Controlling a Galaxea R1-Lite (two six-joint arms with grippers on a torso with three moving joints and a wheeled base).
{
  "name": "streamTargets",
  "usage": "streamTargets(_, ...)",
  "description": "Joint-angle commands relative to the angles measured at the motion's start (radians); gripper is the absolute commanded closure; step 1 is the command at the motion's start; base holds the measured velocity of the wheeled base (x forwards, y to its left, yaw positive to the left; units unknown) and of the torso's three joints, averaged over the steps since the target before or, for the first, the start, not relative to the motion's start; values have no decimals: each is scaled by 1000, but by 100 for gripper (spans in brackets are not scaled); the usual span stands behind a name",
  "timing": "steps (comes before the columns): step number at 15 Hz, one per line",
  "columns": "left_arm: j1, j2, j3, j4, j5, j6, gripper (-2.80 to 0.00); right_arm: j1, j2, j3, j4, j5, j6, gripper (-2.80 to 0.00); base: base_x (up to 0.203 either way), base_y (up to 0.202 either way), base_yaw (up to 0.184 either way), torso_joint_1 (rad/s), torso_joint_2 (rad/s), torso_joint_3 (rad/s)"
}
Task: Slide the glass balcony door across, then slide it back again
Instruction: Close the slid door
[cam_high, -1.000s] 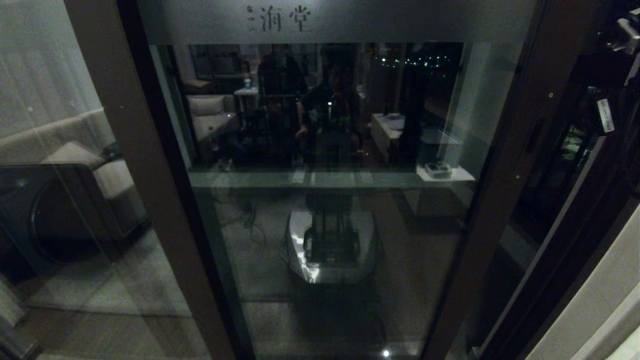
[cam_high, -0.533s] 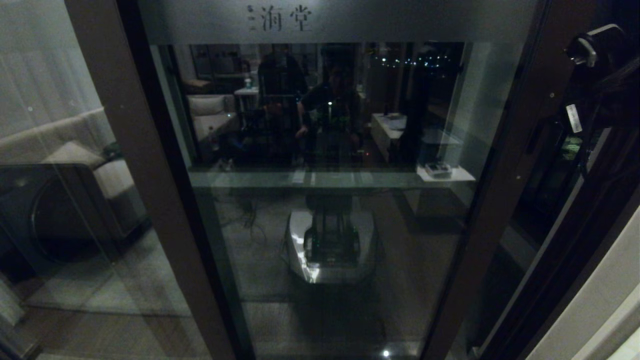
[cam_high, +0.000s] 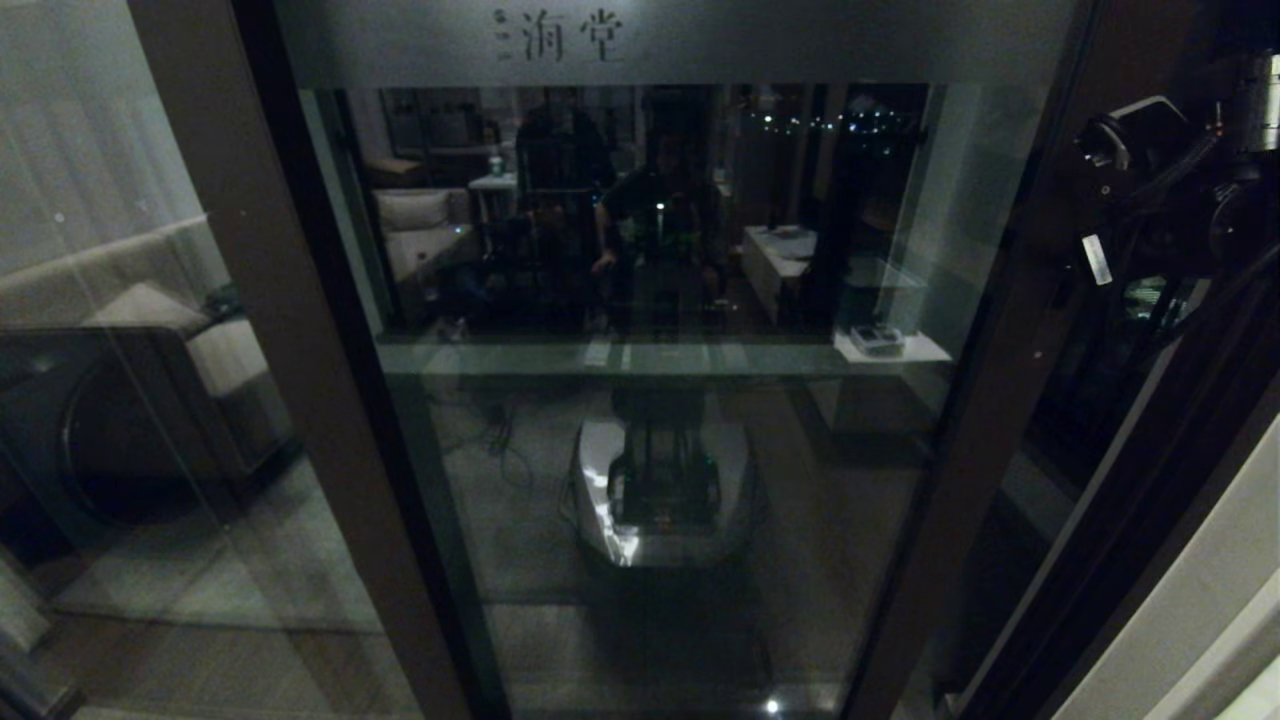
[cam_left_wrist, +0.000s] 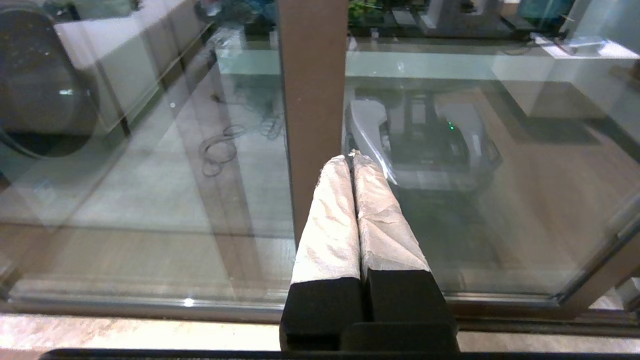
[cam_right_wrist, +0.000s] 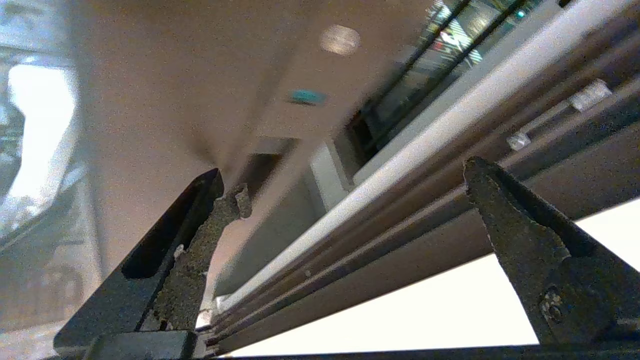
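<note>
Since a second ago, the right arm has swung down and inward from the top right corner, toward the door's right stile. Its right hand (cam_right_wrist: 345, 185) is spread wide and grasping nothing, fingers (cam_right_wrist: 530, 240) apart beside the brown frame and door track. The door (cam_high: 650, 300) fills the head view, frosted band across its top. The left hand (cam_left_wrist: 353, 160) is clenched empty, pointing at the left stile.
</note>
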Motion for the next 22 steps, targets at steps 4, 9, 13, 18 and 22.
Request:
streamTargets(4,0,0,0,0,0,1,0,-24,-18,11,0,-2,-5,-280,0,0,0,0,0,0)
streamTargets(9,0,0,0,0,0,1,0,-30,23,-15,-2,-1,-3,-280,0,0,0,0,0,0)
streamTargets(13,0,0,0,0,0,1,0,-43,57,-43,-4,1,1,-280,0,0,0,0,0,0)
streamTargets(18,0,0,0,0,0,1,0,-60,110,-64,-66,2,0,-280,0,0,0,0,0,0)
streamTargets(22,0,0,0,0,0,1,0,-76,123,-74,-66,-1,-2,-280,0,0,0,0,0,0)
